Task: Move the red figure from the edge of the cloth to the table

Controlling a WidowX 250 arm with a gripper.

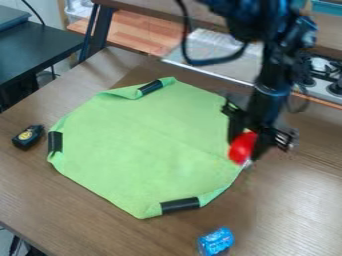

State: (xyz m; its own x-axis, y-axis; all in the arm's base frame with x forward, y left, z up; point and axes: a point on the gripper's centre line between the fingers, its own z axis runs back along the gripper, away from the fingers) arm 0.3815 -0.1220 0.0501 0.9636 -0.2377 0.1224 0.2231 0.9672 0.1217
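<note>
The black gripper (248, 145) hangs at the right edge of the green cloth (147, 145), its two fingers closed around a red figure (242, 148). The red figure is low between the fingertips, over the cloth's right border; whether its bottom touches the cloth cannot be told. Part of it is hidden by the fingers. Brown wooden table (294, 200) surface lies just right of the gripper and below it.
Black rolls hold the cloth's folded edges at top (151, 87), left (55, 142) and bottom (180, 205). A small black object (27, 137) stands left of the cloth, a blue can-like object (216, 242) near the front. A stove (324, 75) is at the back right.
</note>
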